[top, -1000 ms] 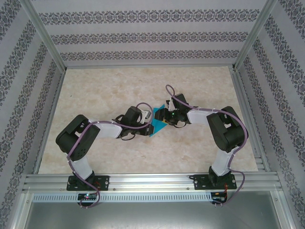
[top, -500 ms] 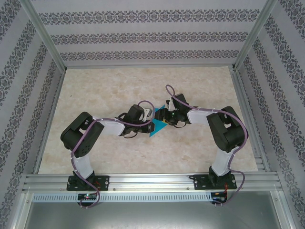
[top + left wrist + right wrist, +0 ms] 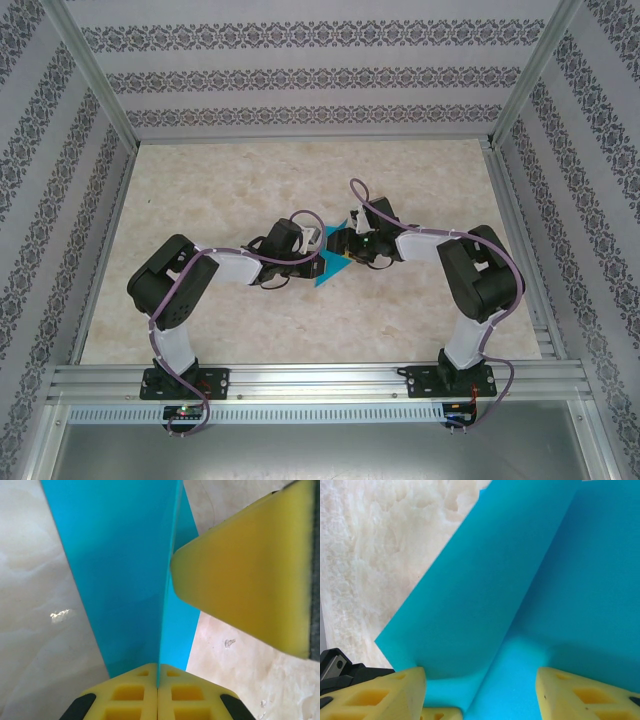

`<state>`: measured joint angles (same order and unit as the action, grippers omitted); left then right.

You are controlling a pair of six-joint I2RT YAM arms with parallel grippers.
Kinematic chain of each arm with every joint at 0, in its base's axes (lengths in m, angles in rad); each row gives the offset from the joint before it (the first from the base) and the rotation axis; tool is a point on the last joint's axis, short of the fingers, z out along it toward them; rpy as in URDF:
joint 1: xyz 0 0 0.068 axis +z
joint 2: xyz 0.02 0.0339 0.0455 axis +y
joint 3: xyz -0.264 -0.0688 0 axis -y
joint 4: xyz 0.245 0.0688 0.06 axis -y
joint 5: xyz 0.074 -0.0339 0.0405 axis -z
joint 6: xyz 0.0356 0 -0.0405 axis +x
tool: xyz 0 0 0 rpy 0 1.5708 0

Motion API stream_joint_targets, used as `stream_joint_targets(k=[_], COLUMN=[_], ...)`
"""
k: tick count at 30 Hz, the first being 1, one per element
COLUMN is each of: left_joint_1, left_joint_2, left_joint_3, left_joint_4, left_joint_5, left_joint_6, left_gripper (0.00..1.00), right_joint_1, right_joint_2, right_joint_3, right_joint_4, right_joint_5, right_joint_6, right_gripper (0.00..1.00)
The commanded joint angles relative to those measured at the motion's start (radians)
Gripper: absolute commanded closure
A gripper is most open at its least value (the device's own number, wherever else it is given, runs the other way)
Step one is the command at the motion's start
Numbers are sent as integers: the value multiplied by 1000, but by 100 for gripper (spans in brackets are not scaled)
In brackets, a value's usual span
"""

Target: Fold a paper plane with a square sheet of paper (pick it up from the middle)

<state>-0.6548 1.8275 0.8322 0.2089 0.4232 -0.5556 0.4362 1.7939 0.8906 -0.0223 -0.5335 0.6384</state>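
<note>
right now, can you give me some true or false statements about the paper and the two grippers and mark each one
1. The left gripper is shut on the teal paper. True.
2. The right gripper is clamped shut. False: its fingers stand well apart, with the paper showing between them.
3. The paper lies as a flat, unfolded square. False: a fold line runs through it, and in the left wrist view one layer stands on edge.
4. Both grippers meet at the paper near the middle of the table. True.
</note>
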Motion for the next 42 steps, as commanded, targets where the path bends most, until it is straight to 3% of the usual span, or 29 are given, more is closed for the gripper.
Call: stream_joint_targets(k=[1, 24, 33, 42], left_joint_1=[12, 14, 19, 54], left_joint_2=[18, 70, 45, -91], left_joint_3=[-15, 20, 23, -32], left_joint_4=[76, 42, 10, -100], left_joint_5=[38, 78, 87, 53], left_joint_6=[-28, -29, -26, -9], left_gripper=[93, 92, 79, 64], right_joint_1=[-5, -9, 8, 19], right_joint_2=[-29, 5, 43, 78], right_joint_3=[-8, 26, 64, 94], right_joint_4=[13, -68, -170, -242], right_joint_5=[-21, 59, 119, 162], right_joint_6=[-28, -41, -63, -76], right_gripper=[40, 41, 40, 40])
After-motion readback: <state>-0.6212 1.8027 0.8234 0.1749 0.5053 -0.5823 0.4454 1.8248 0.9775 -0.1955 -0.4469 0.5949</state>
